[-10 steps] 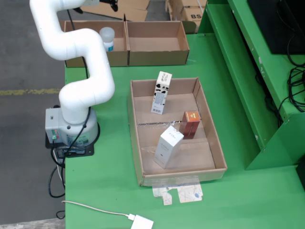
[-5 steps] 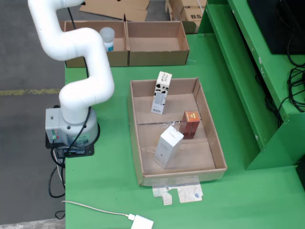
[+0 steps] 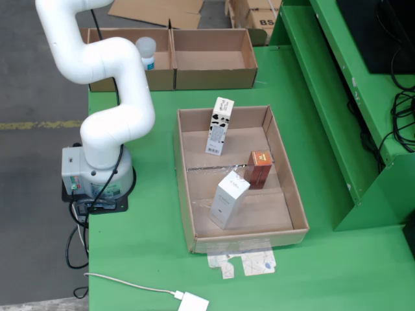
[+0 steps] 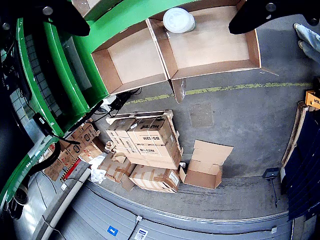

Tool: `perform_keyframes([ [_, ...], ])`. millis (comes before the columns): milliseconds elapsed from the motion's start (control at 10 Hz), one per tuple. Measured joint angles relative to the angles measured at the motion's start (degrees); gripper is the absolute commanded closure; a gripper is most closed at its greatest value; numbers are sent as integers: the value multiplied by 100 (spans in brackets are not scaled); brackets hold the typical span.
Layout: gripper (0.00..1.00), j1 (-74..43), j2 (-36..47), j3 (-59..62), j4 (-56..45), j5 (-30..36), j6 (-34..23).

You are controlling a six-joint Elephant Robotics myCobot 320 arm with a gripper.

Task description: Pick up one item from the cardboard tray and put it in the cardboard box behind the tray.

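In the view from above, the cardboard tray (image 3: 187, 207) holds three small cartons: a white one with black print (image 3: 219, 126) standing at the back, a red-brown one (image 3: 259, 169) at the right, and a plain white one (image 3: 229, 199) toward the front. Behind it stand two open cardboard boxes: the right box (image 3: 214, 61) holds nothing, the left box (image 3: 104, 81) holds a white bottle (image 3: 146, 52). The white arm (image 3: 107, 71) rises out of the top of this view, taking the gripper with it. In the view that rides on the gripper, my gripper (image 4: 160, 27) is open above the boxes (image 4: 132, 57), holding nothing, with the bottle (image 4: 178, 20) below.
The arm's base (image 3: 97, 175) stands at the table's left edge. A white adapter with its cable (image 3: 193, 302) and paper scraps (image 3: 243, 264) lie in front of the tray. A raised green shelf (image 3: 337, 97) borders the right. Stacked cartons (image 4: 145, 145) sit on the floor beyond the table.
The arm's upper part has shifted slightly up and left. The black gripper tip seen at the top edge a second ago has left the view from above.
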Motion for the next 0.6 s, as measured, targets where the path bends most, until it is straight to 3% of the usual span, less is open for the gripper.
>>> perform_keyframes([
  [600,0,44,27,-9,-96,-9,18],
])
